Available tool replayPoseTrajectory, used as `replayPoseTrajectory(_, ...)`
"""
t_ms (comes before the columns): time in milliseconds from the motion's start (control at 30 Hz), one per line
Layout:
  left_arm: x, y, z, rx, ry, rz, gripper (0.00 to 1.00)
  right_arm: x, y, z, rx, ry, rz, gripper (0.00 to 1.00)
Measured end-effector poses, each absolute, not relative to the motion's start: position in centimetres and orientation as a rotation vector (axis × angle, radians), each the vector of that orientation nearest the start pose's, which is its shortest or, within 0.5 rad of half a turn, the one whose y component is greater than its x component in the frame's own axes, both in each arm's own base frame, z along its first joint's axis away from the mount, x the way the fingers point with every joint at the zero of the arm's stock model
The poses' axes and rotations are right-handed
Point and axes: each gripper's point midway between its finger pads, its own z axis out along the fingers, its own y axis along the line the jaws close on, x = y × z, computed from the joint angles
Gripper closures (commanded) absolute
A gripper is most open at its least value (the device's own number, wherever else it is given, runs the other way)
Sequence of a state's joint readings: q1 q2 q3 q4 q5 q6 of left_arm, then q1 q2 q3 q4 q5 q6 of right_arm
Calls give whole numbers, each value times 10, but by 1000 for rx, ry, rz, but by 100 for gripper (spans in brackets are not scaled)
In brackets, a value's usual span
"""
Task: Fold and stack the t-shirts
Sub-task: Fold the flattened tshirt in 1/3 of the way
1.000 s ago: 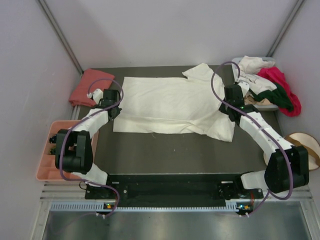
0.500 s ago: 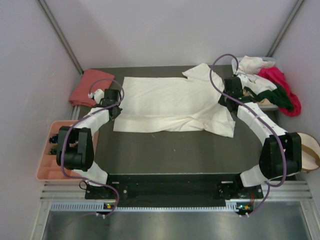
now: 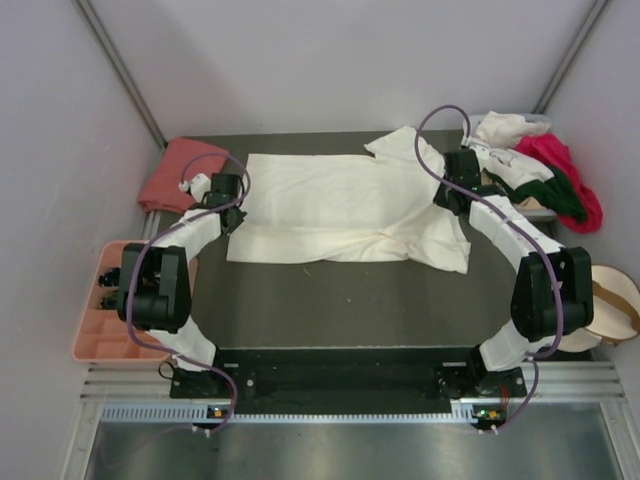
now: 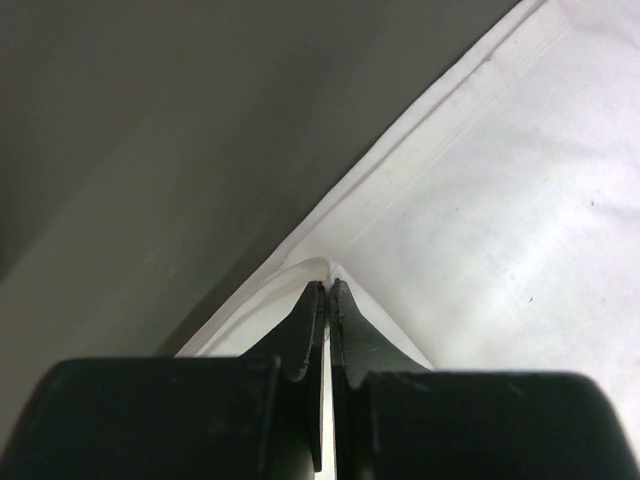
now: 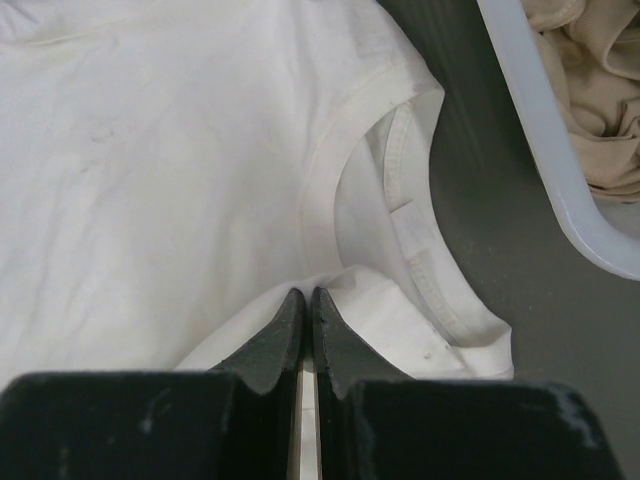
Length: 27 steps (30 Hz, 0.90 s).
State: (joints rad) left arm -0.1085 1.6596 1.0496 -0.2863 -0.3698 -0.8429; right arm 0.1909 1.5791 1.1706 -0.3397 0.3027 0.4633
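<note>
Two arms reach out from the near edge of the dark worktop [image 3: 330, 295], elbows bowed outward, wrists bent low over the single cream-white t-shirt [image 3: 340, 205] spread flat at the centre, its neck toward 3 o'clock.

The left pincer [image 4: 327, 285] sits at the shirt's 9 o'clock edge, fingers pressed together on a raised pinch of the hem. The right pincer [image 5: 308, 293] sits at the 3 o'clock end beside the collar, fingers likewise closed on a small fold of cloth.

One salmon-pink t-shirt [image 3: 180, 172] lies at the worktop's 10 o'clock corner. At 2 o'clock at least four more are heaped over a pale bin [image 5: 560, 180]: a white t-shirt [image 3: 505, 128], a magenta t-shirt [image 3: 560, 160], a dark green t-shirt [image 3: 555, 195] and a beige garment. One pink tray [image 3: 90, 320] sits off the worktop at 8 o'clock, one round beige pouch [image 3: 610, 300] at 4 o'clock.
</note>
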Motion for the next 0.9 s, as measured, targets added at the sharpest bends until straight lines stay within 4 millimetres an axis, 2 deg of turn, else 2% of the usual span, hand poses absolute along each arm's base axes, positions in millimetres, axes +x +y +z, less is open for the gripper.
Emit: replayPoseTrajectory(900,440,-16,63,-998,2180,2,100,438,41,125,479,2258,-33,100)
